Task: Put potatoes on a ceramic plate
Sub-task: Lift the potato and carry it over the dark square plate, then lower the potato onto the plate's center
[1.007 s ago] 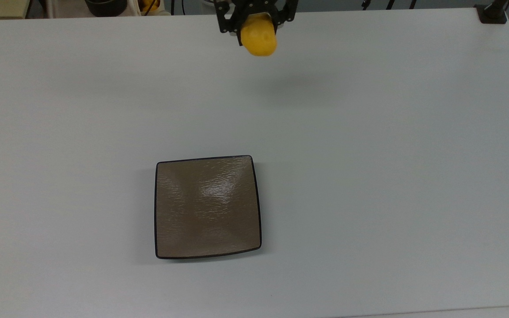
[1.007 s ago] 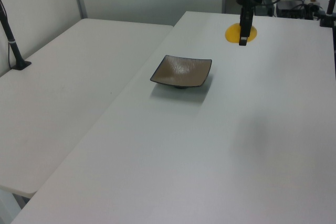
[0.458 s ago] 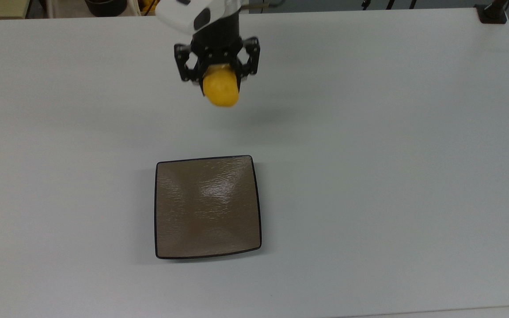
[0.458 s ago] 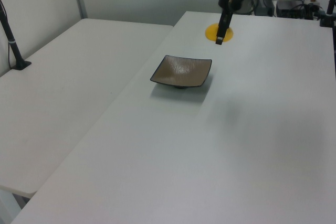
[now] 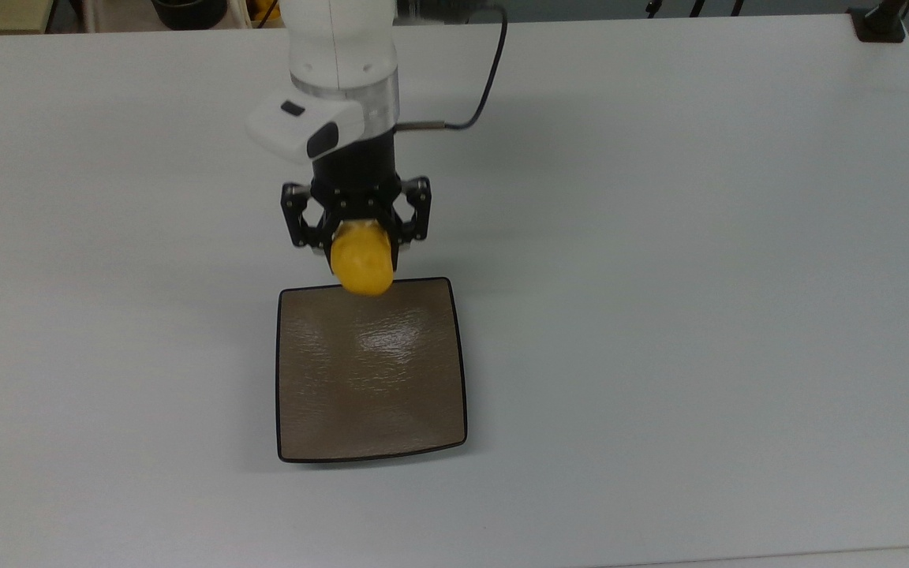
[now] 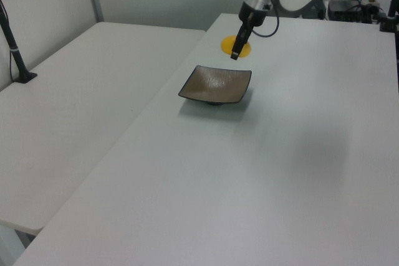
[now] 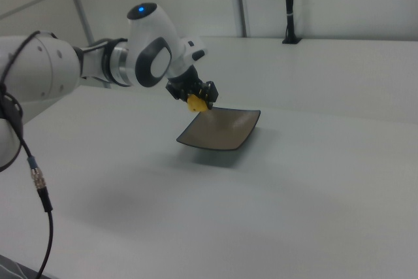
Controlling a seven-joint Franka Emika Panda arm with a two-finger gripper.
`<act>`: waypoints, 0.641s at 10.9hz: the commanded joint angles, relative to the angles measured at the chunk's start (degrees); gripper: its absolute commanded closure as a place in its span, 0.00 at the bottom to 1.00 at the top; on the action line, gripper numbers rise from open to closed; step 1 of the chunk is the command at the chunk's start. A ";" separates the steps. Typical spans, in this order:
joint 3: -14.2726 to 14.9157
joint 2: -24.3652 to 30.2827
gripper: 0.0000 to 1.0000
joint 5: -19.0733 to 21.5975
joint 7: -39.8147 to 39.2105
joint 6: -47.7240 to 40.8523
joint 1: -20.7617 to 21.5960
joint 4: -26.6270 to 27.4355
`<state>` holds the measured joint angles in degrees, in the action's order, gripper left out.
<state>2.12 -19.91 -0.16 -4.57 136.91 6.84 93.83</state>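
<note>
My gripper (image 5: 360, 254) is shut on the yellow potato (image 5: 361, 267), which hangs in the air over the far edge of the ceramic plate (image 5: 372, 386). The plate is square, glossy grey-brown with a thin black rim, and sits flat on the white table. In the left view the potato (image 6: 228, 45) shows behind the dark finger (image 6: 236, 48), just beyond the plate (image 6: 215, 85). In the right view the gripper (image 7: 199, 98) holds the potato (image 7: 195, 103) above the plate's (image 7: 221, 130) left corner.
The white table (image 5: 699, 276) spreads wide on every side of the plate. A black cable (image 5: 486, 79) runs from the arm's wrist. A black post base (image 5: 879, 24) stands at the top view's top right corner. A second table (image 6: 75, 110) lies at the left view's left.
The arm has carried the potato from the table's far edge down the top view to the plate's far rim, staying shut on it. The plate has not moved.
</note>
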 commanded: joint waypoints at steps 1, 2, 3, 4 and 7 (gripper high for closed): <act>0.25 -6.78 0.84 0.68 -1.14 11.32 0.10 -1.98; 0.25 -8.37 0.84 0.68 -0.97 14.85 0.19 -1.98; 0.25 -9.95 0.83 0.60 -1.23 16.80 0.19 -1.98; 0.25 -11.80 0.79 0.60 -1.32 18.90 0.19 -2.07; 0.25 -15.06 0.70 0.68 -1.14 24.02 0.37 -2.16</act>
<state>2.12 -32.63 -0.16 -4.57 158.64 6.86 93.30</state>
